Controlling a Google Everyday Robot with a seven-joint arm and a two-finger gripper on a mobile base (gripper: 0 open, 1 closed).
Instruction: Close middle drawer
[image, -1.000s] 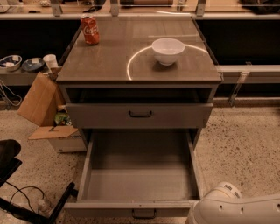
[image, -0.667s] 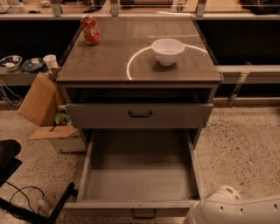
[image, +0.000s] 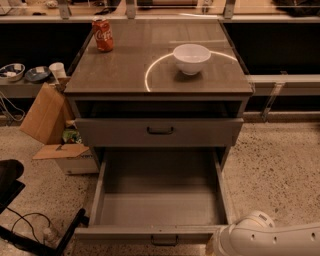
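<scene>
The middle drawer (image: 160, 200) is pulled far out of the grey cabinet towards me. Its deep grey box is empty. Its low front panel (image: 150, 234) with a small dark handle (image: 164, 241) lies at the bottom edge of the view. My gripper is out of view. Only a white arm link (image: 265, 239) shows at the bottom right, just right of the drawer's front corner.
The drawer above (image: 160, 131), with a taller front and similar handle, stands slightly open. On the cabinet top (image: 115, 75) are a white bowl (image: 191, 58) and a red soda can (image: 103, 34). Cardboard boxes (image: 47, 115) stand to the left, and a black chair base with cables (image: 30, 235) is at the bottom left.
</scene>
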